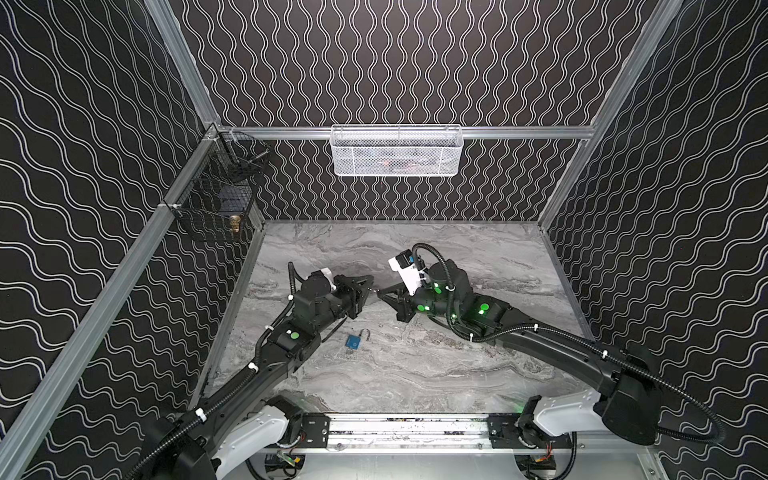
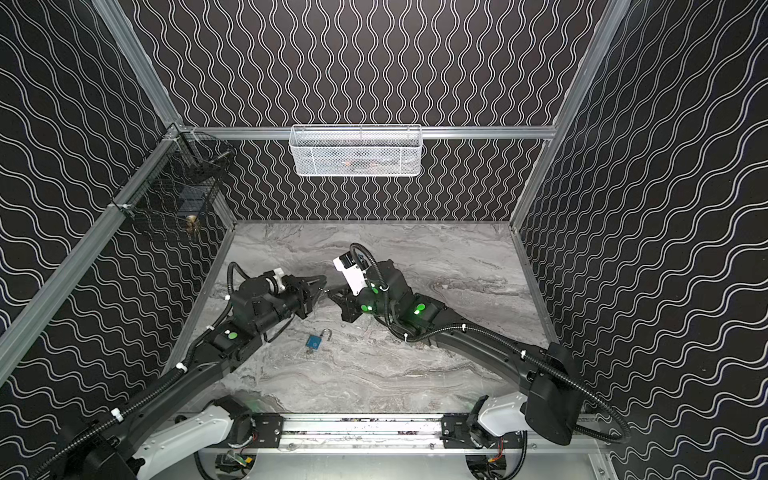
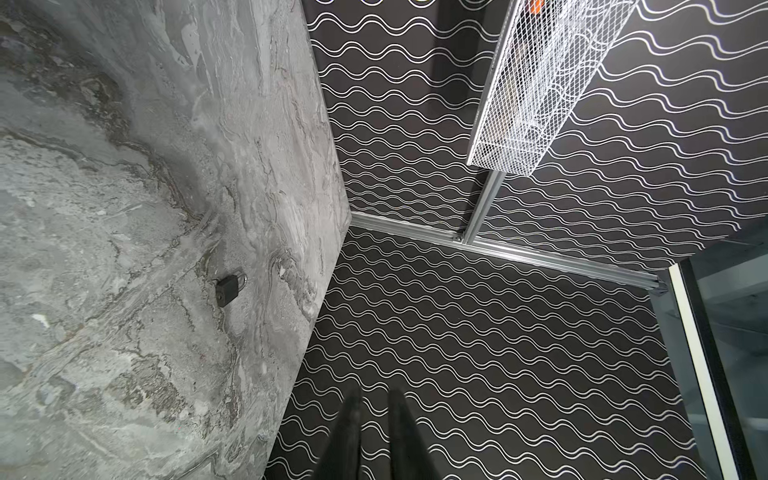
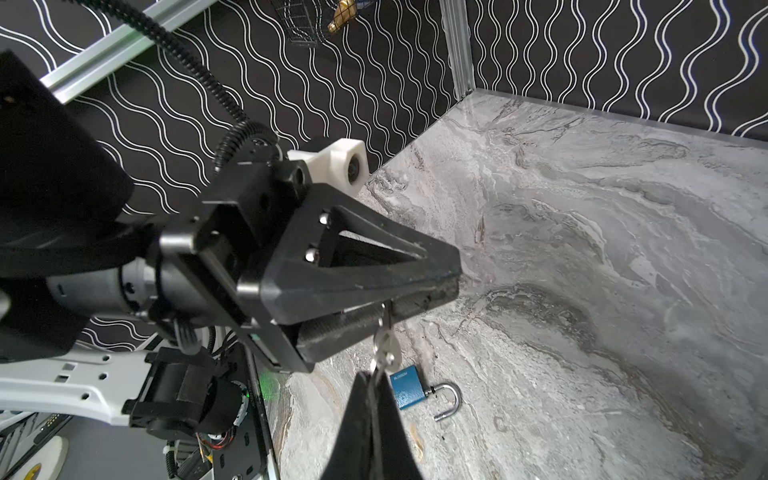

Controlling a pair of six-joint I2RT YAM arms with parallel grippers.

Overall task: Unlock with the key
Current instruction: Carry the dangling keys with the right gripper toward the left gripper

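My left arm (image 1: 266, 361) and right arm (image 1: 548, 345) both stretch high over the worktop (image 1: 478, 374), and their end effectors meet tip to tip near its middle. My right end effector (image 4: 373, 380) is clamped tight on the key (image 4: 384, 347). My left end effector (image 1: 371, 284), rolled on its side, has its jaws drawn close around the key's far end. Whether they grip it, I cannot tell.
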